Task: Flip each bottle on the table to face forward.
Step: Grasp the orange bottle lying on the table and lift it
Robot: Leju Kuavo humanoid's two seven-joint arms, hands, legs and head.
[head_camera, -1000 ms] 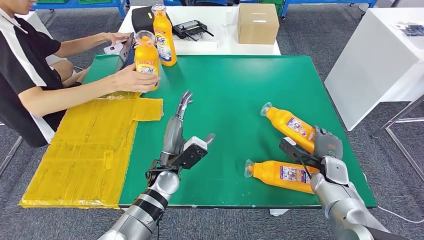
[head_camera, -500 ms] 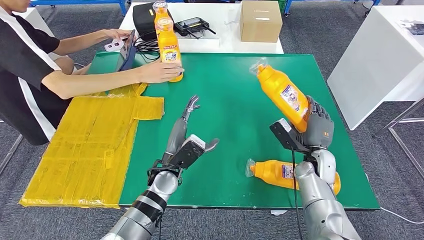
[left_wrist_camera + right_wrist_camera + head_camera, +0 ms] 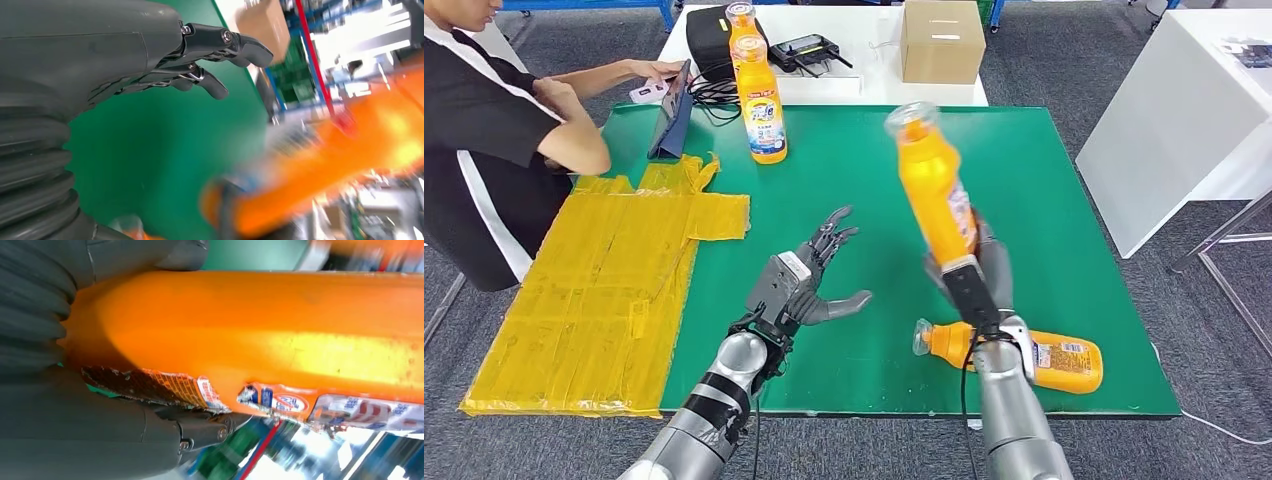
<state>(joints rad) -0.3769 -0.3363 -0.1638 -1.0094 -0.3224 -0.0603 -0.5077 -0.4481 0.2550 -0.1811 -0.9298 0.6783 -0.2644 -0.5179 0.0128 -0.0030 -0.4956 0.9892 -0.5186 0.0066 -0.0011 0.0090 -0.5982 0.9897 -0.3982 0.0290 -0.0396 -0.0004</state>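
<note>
The right hand (image 3: 984,275) wraps its fingers around the bottom of an orange bottle (image 3: 932,180) and holds it up over the green table (image 3: 1024,180). The bottle stands almost straight, cap end up, leaning a little to the left. Another orange bottle (image 3: 1014,352) lies flat by the near edge, cap pointing left. The left hand (image 3: 809,280) is spread open above the table, holding nothing.
</note>
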